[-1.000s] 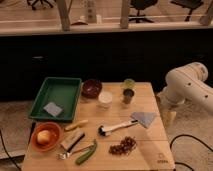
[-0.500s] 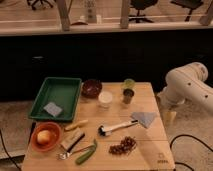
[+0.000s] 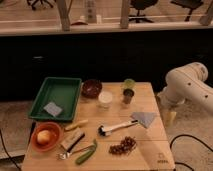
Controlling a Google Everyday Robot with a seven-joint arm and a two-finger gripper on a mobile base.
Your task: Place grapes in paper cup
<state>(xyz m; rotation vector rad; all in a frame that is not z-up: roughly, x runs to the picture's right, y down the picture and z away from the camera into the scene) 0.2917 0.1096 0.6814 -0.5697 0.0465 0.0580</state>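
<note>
The only marking I can find is a small dark mark (image 3: 161, 161) printed at the near right corner of the table (image 3: 156, 136), too small to read. The arm (image 3: 189, 86) is cut off by the right side of the view. Its gripper (image 3: 168, 115) hangs low just off the table's right edge, a pale shape against the floor, and I cannot tell whether it is apart or together. The grapes (image 3: 123, 146) lie on the wood by the near edge, right of centre, well apart from the gripper. The paper cup (image 3: 105, 98) stands upright toward the far edge, about midway along. Just right of it are a dark cup (image 3: 128, 96) and a green cup (image 3: 129, 83), their contents hidden. A dark bowl (image 3: 91, 88) sits left of the paper cup, and a green tray (image 3: 55, 86) holding a grey scrap (image 3: 52, 108) fills the far left corner. An orange bowl (image 3: 35, 142) at the near left corner holds something round and yellow. A pepper (image 3: 86, 154) lies by the near edge, left of the grapes, beside a jumble I cannot make out. A white-handled brush (image 3: 117, 127) lies between grapes and cup, and a grey cloth (image 3: 145, 119) lies toward the right edge. The table is pale wood on a speckled floor, with a dark low wall behind it and chair legs beyond that.
</note>
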